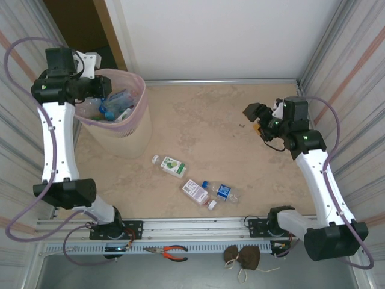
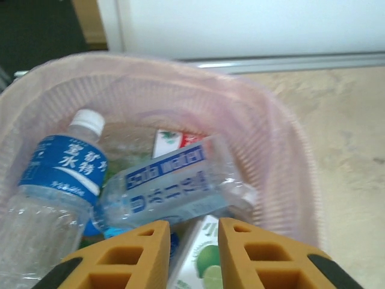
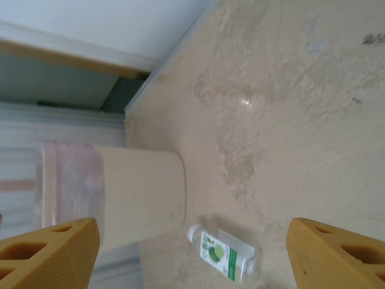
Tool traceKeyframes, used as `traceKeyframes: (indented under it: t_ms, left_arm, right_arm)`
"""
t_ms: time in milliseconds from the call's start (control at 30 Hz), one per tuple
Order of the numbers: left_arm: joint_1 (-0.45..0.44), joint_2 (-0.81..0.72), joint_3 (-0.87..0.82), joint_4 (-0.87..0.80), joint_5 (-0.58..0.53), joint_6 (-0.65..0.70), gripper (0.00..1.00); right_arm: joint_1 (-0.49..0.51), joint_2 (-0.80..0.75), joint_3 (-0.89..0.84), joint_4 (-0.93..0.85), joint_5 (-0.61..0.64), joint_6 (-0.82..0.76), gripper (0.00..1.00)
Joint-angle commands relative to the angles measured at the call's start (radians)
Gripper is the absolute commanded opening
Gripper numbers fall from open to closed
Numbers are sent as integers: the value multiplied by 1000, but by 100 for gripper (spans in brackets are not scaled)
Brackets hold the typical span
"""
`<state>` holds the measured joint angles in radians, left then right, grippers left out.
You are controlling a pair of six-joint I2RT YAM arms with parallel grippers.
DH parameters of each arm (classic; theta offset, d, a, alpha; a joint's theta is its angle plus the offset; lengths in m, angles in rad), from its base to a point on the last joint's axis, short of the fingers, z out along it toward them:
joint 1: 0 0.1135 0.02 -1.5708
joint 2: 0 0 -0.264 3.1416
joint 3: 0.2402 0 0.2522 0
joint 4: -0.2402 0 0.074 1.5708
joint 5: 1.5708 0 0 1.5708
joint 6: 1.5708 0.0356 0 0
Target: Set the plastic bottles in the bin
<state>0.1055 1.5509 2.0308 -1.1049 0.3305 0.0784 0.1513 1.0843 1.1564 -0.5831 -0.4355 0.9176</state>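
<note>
Plastic bottles, status: three lie on the table (image 1: 240,90) outside the bin (image 1: 129,141), in a loose group near the front edge. The green-labelled bottle (image 1: 170,165) is nearest the bin. The pink-labelled bottle (image 1: 197,192) and the blue-labelled bottle (image 1: 222,191) lie just beside each other, further right.

Bin contents, from my left wrist: a white-capped bottle with a blue label (image 2: 60,174) and a clear soda water bottle (image 2: 174,186) lie against each other inside the pink liner (image 2: 283,156), with more bottles beneath.

My left gripper (image 2: 193,226) hangs over the bin mouth, clenched down to a narrow slot between its orange fingers (image 2: 126,256). I cannot tell whether anything is pinched there.

My right gripper (image 3: 192,232) is raised over the right side of the table, well apart from the bottles. Its fingers are spread wide and nothing is between them. From that wrist I see the bin lying across the view, with the green-labelled bottle beside it.
</note>
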Motion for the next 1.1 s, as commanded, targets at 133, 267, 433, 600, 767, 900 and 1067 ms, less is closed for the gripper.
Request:
traceKeyframes:
  t_ms: [133, 267, 433, 600, 767, 900, 1067]
  left_arm:
    - [-1, -142, -173, 89, 214, -111, 28]
    - [0, -204, -267, 132, 254, -129, 29]
    - [0, -261, -357, 155, 270, -131, 29]
    - [-1, -309, -437, 192, 285, -142, 30]
    - [-1, -330, -477, 199, 286, -138, 30]
    - [-2, -340, -494, 206, 292, -142, 30]
    - [0, -345, -508, 217, 297, -151, 30]
  right_arm:
    - [175, 56, 111, -218, 65, -220, 76]
    - [273, 73, 113, -280, 105, -308, 73]
    - [439, 96, 82, -308, 147, -469, 69]
    - [644, 165, 71, -363, 284, -556, 65]
    - [826, 269, 69, -440, 398, -565, 63]
    - [952, 339, 14, -469, 460, -523, 61]
    - [1050, 398, -56, -453, 492, -481, 60]
